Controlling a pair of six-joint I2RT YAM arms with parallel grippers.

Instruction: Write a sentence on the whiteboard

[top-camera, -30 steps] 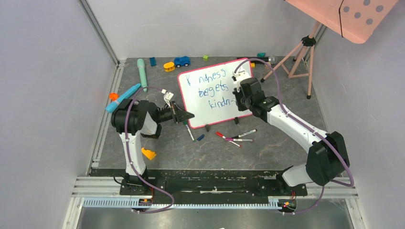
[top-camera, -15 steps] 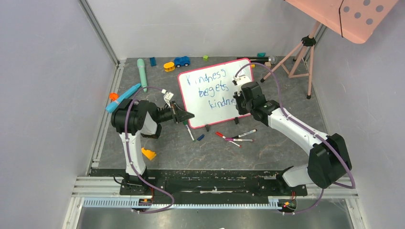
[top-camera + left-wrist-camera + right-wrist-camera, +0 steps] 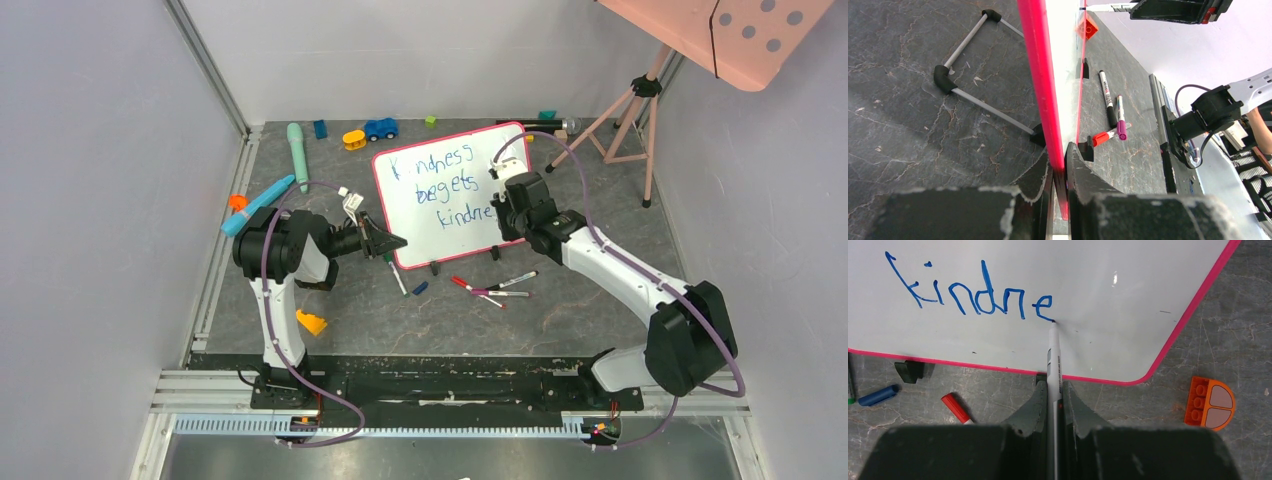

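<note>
A: Status, left side first?

B: Left gripper (image 3: 1060, 156): jaws pinching the pink frame (image 3: 1040, 75) at the lower left edge of the whiteboard (image 3: 432, 238). Board upright on its clip feet (image 3: 434, 268), mid-worktop (image 3: 570, 320), nearer the back edge, face toward the arms.

A: Text so far?

B: Sentence (image 3: 440, 190) in blue, three lines: "Kindness", "begets", then "kindne". Two letters short, judging by the first line.

A: Right side?

B: Right gripper (image 3: 1053, 392): jaws pressed onto the marker (image 3: 1053, 357), barrel in line with the fingers, tip touching the board at the tail of the "e".

A: Advice for the "ss"?

B: Lift a touch, step right, land light. Small tight curves, same height as the "e", baseline level with "kindne". Plenty of white left before the right frame, so no need to cramp. Light pressure only, within the bracing of the left clamp; two feet under the board and a tube stand behind it, but still no hard push. Wrist square to the surface, to avoid skipping strokes. Clear of the loose markers (image 3: 497, 288) in front of the board on any retreat.
</note>
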